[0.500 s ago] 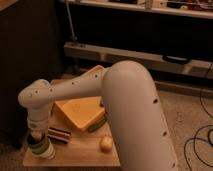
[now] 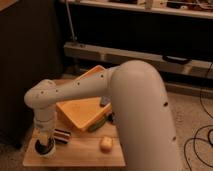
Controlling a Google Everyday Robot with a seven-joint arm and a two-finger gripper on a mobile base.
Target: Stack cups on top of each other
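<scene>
Cup (image 2: 42,151) stands near the front-left corner of the wooden table (image 2: 80,156), directly beneath the gripper (image 2: 44,138), which points down at it at a slight tilt. Whether the gripper has hold of the cup, I cannot tell.

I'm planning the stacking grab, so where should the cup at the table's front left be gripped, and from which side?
Probably across the rim, straight down from above: the cup seems upright, dark opening up, and a dark striped object sits close beside it. The gripper hangs directly over it, near the table's front left corner.
</scene>
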